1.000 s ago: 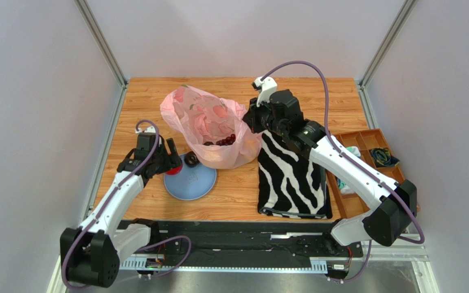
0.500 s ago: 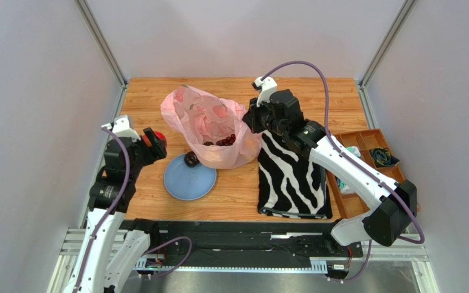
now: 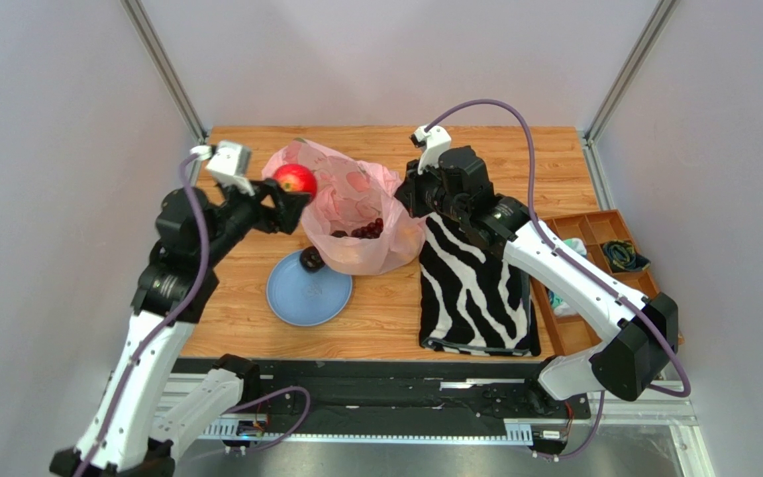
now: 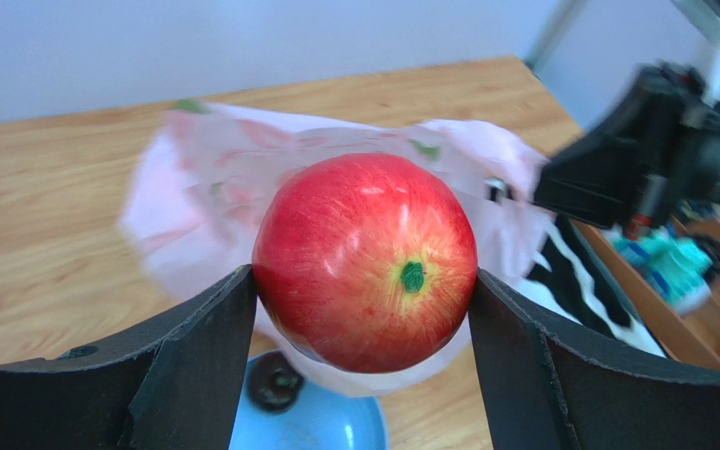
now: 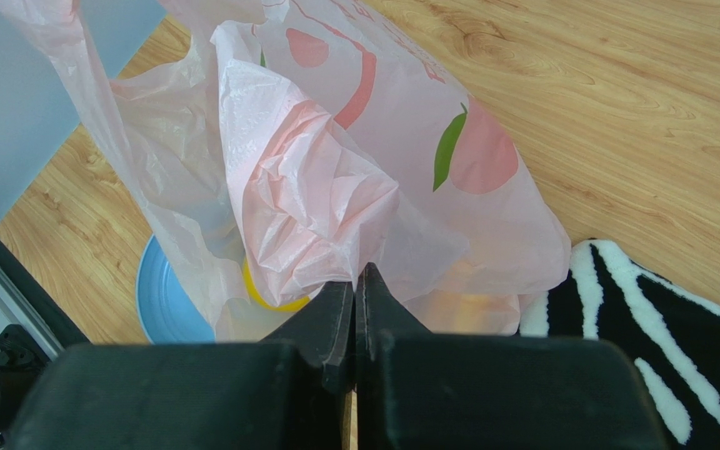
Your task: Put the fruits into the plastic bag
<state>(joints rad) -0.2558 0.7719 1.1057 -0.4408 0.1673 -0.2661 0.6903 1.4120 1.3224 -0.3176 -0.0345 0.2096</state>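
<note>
Wooden table point(image 5: 636, 84); bagged citrus point(image 5: 262, 298), perhaps, right-wrist-only.

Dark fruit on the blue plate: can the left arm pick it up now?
Probably not yet: the left tool is shut on the red apple, raised by the plastic bag. The way itself looks free; the dark fruit lies uncovered on the blue plate.
</note>
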